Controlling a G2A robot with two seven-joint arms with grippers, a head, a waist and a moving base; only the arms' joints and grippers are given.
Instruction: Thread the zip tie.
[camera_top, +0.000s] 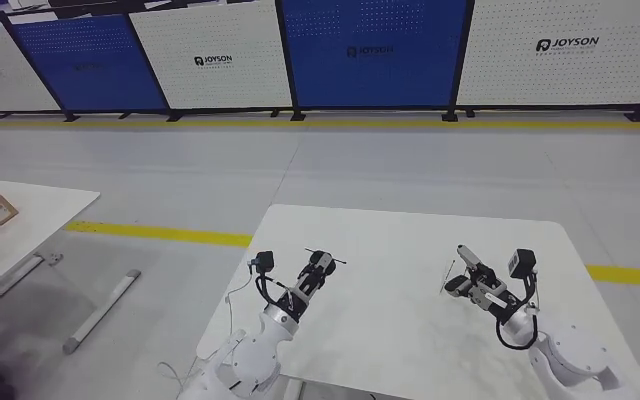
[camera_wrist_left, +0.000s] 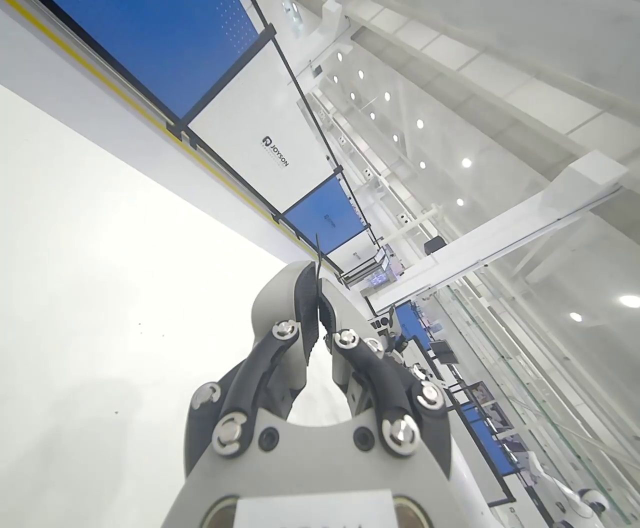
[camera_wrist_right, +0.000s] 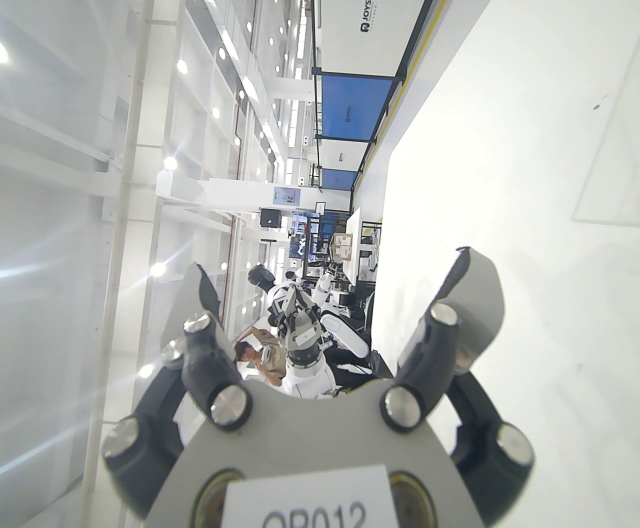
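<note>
My left gripper (camera_wrist_left: 316, 286) is clamped on a thin black plastic zip tie (camera_wrist_left: 318, 252). At three o'clock, my right gripper (camera_wrist_right: 332, 262) is spread apart, empty; I should align tail with head slowly.

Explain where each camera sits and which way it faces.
Top view: overhead, looking down at the table; left hand and right hand show.
Left wrist view: on that wrist, looking along the left hand, shut on the zip tie.
Right wrist view: on that wrist, looking past the open right hand.
Top and left wrist views share the zip tie.
</note>
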